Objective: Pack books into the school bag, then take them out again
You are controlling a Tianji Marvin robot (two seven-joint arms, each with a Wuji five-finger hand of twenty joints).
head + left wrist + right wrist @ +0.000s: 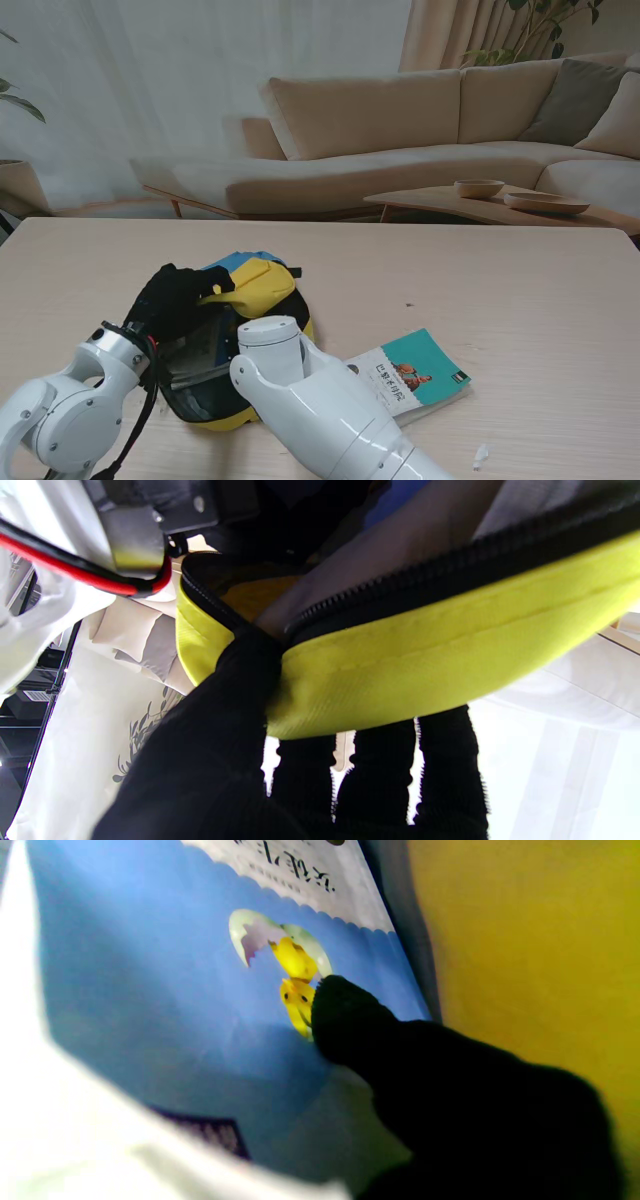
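Left hand [178, 296]: black-gloved, seen lower left of centre in the stand view; clamped on the yellow zip flap [410, 665] of the school bag [262, 285], thumb over the flap's edge and fingers [440, 765] behind it in the left wrist view.

School bag: yellow, blue and black, laid on the table [520, 290] at lower centre-left, its mouth held open.

Right hand [450, 1100]: black-gloved, hidden inside the bag in the stand view; one fingertip is seen laid against a blue book [165, 1005] printed with a yellow chick, beside the yellow lining. Whether a grip is formed cannot be told.

Teal-and-white book [415, 375]: laid flat on the table at lower centre-right, just beside the bag, partly covered by the right arm [320, 410].
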